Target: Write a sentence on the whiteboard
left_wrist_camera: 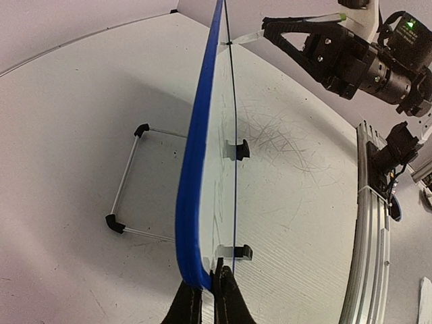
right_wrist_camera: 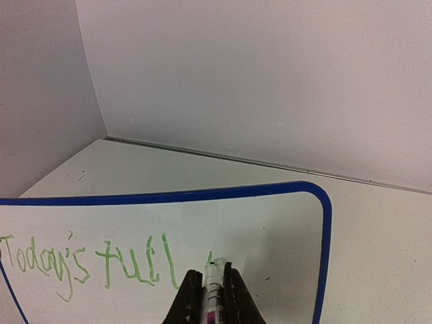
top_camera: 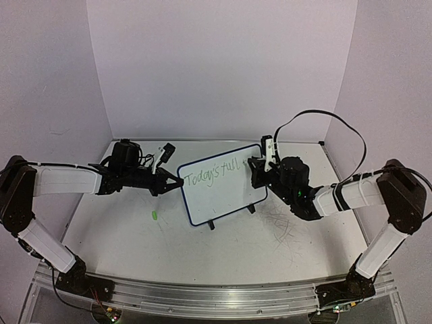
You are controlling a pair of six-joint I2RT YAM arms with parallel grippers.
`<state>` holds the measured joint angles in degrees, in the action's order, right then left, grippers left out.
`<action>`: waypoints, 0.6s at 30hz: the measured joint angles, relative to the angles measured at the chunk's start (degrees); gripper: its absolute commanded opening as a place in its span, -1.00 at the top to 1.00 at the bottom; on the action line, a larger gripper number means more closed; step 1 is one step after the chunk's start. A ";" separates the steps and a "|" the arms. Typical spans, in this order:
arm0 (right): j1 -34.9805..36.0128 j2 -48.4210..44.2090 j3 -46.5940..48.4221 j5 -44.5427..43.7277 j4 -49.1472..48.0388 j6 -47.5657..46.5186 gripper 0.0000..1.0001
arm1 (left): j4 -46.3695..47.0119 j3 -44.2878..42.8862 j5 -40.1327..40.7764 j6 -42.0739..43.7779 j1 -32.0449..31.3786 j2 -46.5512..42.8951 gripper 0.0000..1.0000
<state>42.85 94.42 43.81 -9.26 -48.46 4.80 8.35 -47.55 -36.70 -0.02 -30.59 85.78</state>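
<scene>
Roughly at the centre of the overhead view, the whiteboard (top_camera: 226,196) stands on its feet, its face toward the camera. The green sentence (top_camera: 214,174) reads "Today's full". The left gripper (top_camera: 177,182) pinches the frame at the board's left-hand edge. The right gripper (top_camera: 256,169) is clamped around a marker (right_wrist_camera: 213,278) whose tip touches the board just after "full". A small green object (top_camera: 154,215) lies lower left of the board.

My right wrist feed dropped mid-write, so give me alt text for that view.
The right claw grips a marker with its tip at the whiteboard, just right of the green sentence, which reads "Today's full". The blue-framed board stands on a white table before pale walls.
</scene>
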 measured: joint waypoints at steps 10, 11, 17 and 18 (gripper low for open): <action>0.11 -0.82 -0.65 0.70 0.66 -0.01 1.00 | -0.34 -0.04 0.43 -0.04 -0.02 -0.01 1.00; 0.11 -1.68 -1.04 1.07 1.16 0.00 1.00 | -0.34 -0.06 0.45 -0.02 -0.04 -0.02 1.00; -1.34 -9.05 -2.81 4.31 0.77 1.52 1.00 | -0.37 -0.07 0.46 0.02 -0.09 -0.01 1.00; -1.73 -9.56 -2.91 4.54 0.27 1.73 1.00 | -0.37 -0.07 0.47 0.02 -0.09 -0.01 1.00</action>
<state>41.12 84.86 40.90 -4.72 -48.20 6.53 7.98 -47.62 -36.23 0.00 -30.68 85.77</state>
